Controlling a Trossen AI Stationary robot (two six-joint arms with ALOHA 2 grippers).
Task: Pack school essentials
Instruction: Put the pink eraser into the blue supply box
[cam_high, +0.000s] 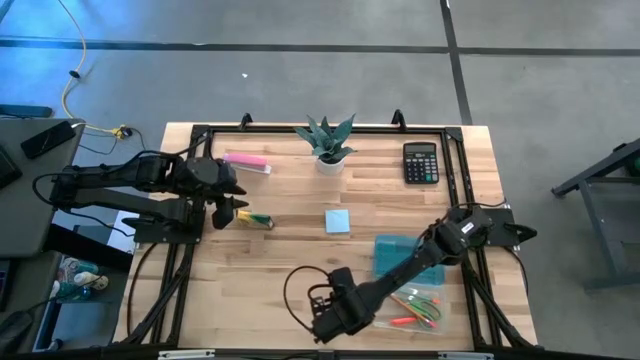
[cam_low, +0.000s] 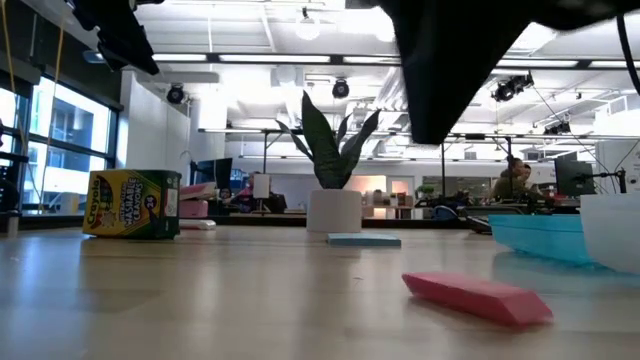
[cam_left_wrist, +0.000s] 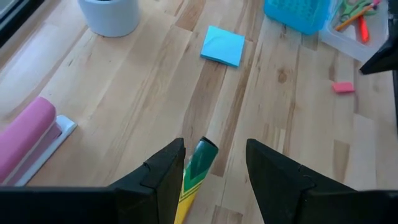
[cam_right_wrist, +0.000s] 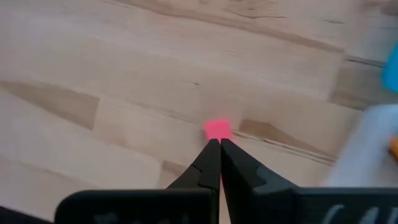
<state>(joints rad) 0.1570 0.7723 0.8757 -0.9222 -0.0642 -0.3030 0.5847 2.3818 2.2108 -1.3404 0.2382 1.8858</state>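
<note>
Crayon box (cam_left_wrist: 196, 171) lies flat, long axis along L gripper (cam_left_wrist: 214, 168), jaws part open high above; R gripper (cam_right_wrist: 219, 146) closed.

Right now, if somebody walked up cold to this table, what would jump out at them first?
Probably the left gripper, jaws part open high above the green and yellow crayon box near the table's left edge. Next, the right gripper, shut, its tips just short of the small pink eraser near the front edge. Behind them, a spiky potted plant stands at the back, with a light blue notepad mid-table.
</note>
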